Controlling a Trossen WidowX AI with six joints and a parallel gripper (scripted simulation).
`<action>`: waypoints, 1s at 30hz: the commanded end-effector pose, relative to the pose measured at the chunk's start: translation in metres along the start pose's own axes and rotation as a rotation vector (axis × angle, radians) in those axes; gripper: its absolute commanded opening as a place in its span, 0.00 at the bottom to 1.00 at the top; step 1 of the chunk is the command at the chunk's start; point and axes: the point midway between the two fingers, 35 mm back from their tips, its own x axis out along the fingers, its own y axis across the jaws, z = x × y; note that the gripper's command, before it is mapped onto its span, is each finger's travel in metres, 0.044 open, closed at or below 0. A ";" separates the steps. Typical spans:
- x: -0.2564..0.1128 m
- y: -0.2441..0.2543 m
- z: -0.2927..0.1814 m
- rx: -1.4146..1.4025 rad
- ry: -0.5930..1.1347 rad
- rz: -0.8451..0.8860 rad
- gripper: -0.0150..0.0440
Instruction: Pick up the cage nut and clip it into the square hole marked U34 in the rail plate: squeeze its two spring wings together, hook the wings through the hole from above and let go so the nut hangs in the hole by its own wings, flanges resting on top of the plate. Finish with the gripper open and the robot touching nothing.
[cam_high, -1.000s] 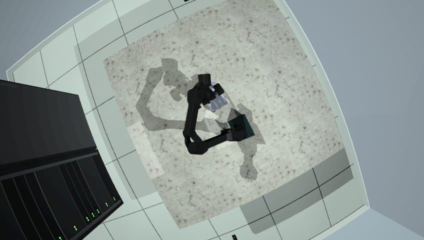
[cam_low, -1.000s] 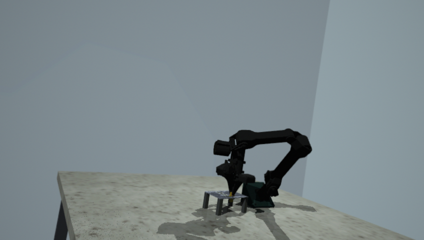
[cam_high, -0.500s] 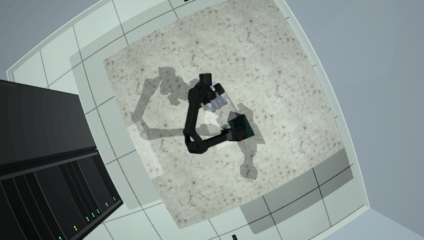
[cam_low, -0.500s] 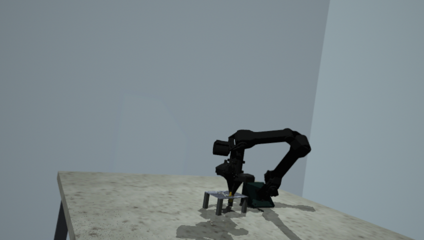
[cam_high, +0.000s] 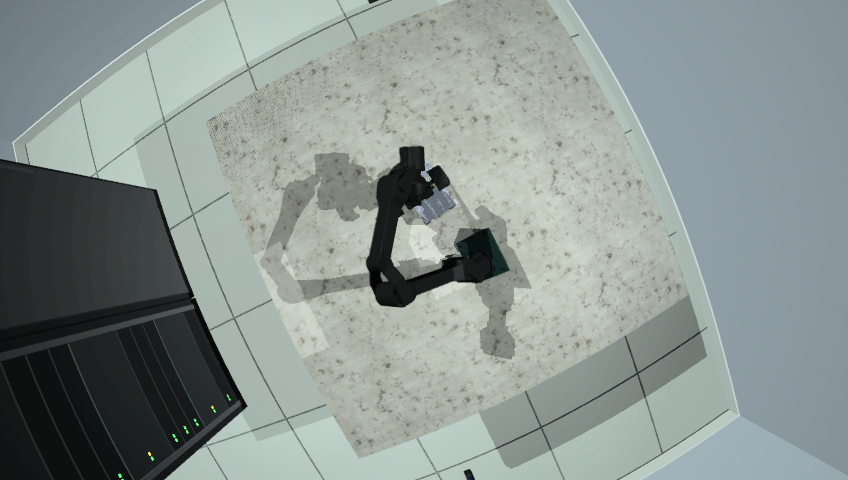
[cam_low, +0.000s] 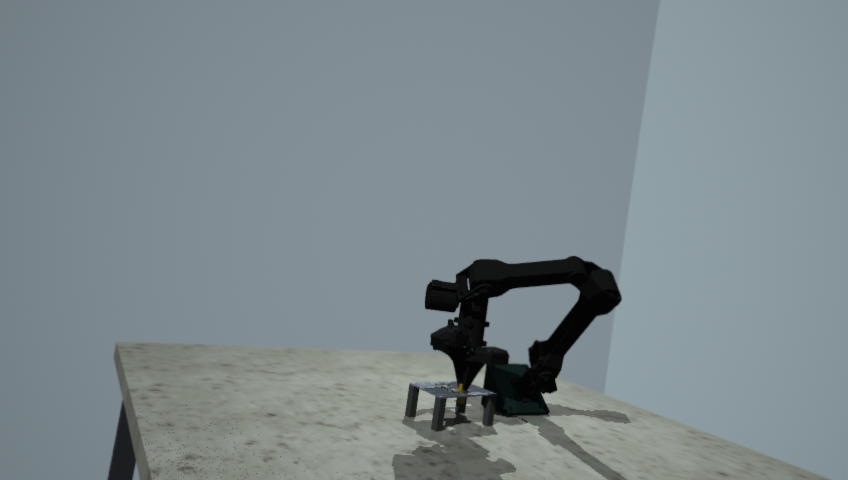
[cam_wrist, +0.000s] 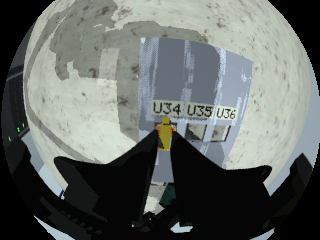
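The black parallel-jaw tool (cam_low: 460, 386) (cam_wrist: 164, 135), pointing down at lower centre of the wrist view, is clamped on the small yellow cage nut with orange side parts (cam_low: 460, 388) (cam_wrist: 165, 137). The nut lies directly at the fingertips, at the square hole marked U34; its long axis runs up and down in the wrist view. In the exterior view, yellow shows above and below the blue-grey, streaked, metallic-looking rail plate (cam_high: 437, 205) (cam_low: 426, 388) (cam_wrist: 200, 75), right of lower centre. The nut therefore appears to pass through the hole. Whether both wings are hooked cannot be told. The coming move probably requires seating the flanges, then release; early release could leave one wing unhooked. Four dark, blocky legs raise the plate above the mottled, stone-like counter (cam_high: 565, 178) (cam_low: 267, 410) (cam_wrist: 280, 65).
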 end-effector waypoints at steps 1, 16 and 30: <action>0.000 0.000 0.000 -0.004 -0.001 0.002 0.30; 0.000 0.000 0.000 0.001 0.001 0.000 0.70; -0.031 -0.001 0.001 -0.001 -0.003 -0.001 1.00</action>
